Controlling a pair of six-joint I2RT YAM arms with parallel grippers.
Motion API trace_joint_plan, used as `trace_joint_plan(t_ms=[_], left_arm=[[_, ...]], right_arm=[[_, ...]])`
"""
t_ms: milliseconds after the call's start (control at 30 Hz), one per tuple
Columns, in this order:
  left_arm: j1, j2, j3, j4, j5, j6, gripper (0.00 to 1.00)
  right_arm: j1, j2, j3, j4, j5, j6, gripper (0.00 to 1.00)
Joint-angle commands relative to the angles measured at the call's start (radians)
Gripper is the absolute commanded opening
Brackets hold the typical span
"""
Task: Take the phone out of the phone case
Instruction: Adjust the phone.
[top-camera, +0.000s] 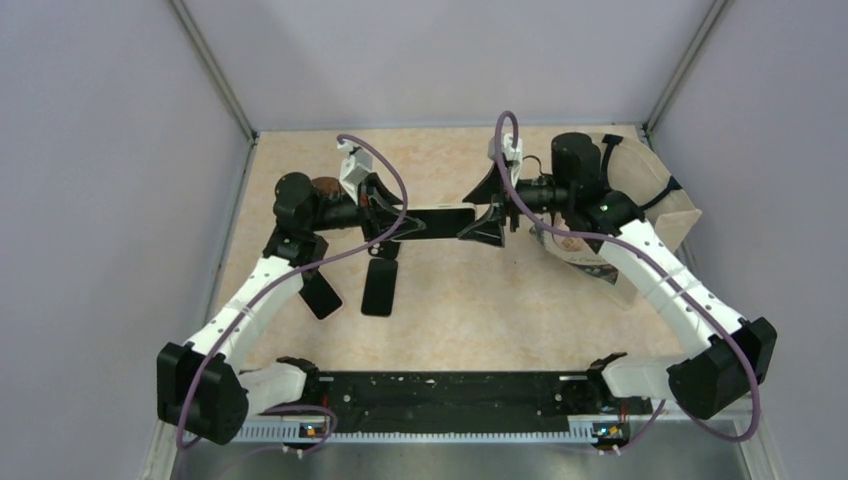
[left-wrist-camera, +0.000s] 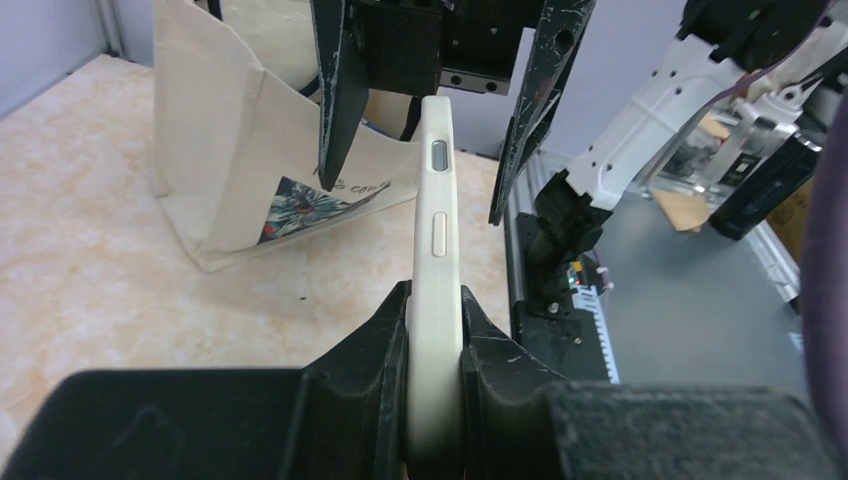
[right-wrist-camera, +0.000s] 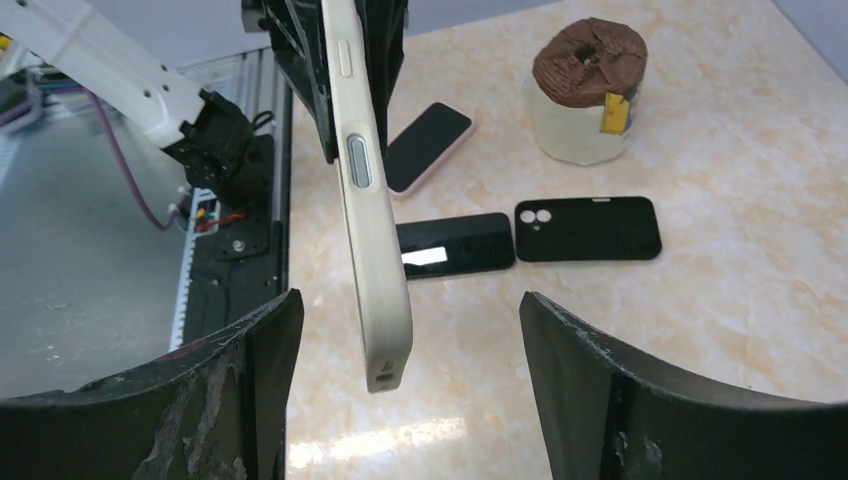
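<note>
left tool (left-wrist-camera: 436, 300) fills the bottom of its own wrist view, its fingers clamped flat on the two faces of the case (left-wrist-camera: 437, 220), pinching it near one end and holding it in the air, clear of the tabletop (left-wrist-camera: 90, 250). the cream case stands on its long edge, buttoned side up toward that camera, and its long axis runs level, straight away from the left tool toward the right tool (top-camera: 466, 218): left to right across the tabletop in the top view. both wrist views catch it edge-on, so i cannot tell whether the phone sits inside; going by the task, it likely does. the free end, with a small cutout in it, points at the right tool and lies between that tool's fingers, which stand wide apart, one beside each face, touching neither and holding nothing. the next move turns on this, i judge: the right arm is nearer the free end and lined up on the same axis, so it can work at that end while the left tool braces the other. beyond it a bag (left-wrist-camera: 230, 130) stands on the tabletop; a dark slab (right-wrist-camera: 455, 245) lies under the case.
</note>
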Motion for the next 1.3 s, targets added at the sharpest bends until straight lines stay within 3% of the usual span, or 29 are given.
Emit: trace_joint_plan(t_ms=[0,100,300,367,400,500,633,733,867,1033,1267], left_arm=[[0.000,-0.028,-0.075,0.533,-0.009,-0.346,0.00],[0.000,-0.034,-0.079,0.507,-0.017,-0.329,0.00],[-0.002,-0.030,-0.092,0.477,-0.039,-0.312,0.00],[-0.004,-0.027,-0.077,0.407,-0.034,-0.270,0.05],[-0.003,-0.028,-0.057,0.327,-0.024,-0.216,0.16],[-0.003,-0.039,0.039,-0.103,-0.035,0.099,0.48],[-0.004,-0.017,0.191,-0.636,-0.086,0.562,0.72],[-0.007,0.026,0.286,-0.899,-0.108,0.772,0.87],[-0.041,0.100,0.378,-1.114,-0.143,0.929,0.92],[-0.092,0.160,0.403,-1.162,-0.143,0.972,0.90],[-0.118,0.214,0.404,-1.171,-0.127,0.984,0.62]], right_arm=[[-0.013,0.039,0.010,0.164,-0.138,0.130,0.75],[-0.012,0.068,0.006,0.227,-0.202,0.185,0.60],[-0.011,0.090,-0.007,0.267,-0.255,0.223,0.00],[-0.010,0.085,-0.008,0.259,-0.256,0.213,0.00],[-0.011,0.081,-0.001,0.232,-0.250,0.189,0.00],[-0.011,0.079,0.062,0.007,-0.194,-0.010,0.00],[-0.011,0.076,0.113,-0.175,-0.135,-0.197,0.00],[-0.004,0.071,0.125,-0.216,-0.103,-0.262,0.00],[0.042,0.079,0.152,-0.259,-0.052,-0.317,0.00],[0.087,0.093,0.171,-0.280,-0.020,-0.337,0.00],[0.096,0.083,0.172,-0.280,-0.018,-0.337,0.00]])
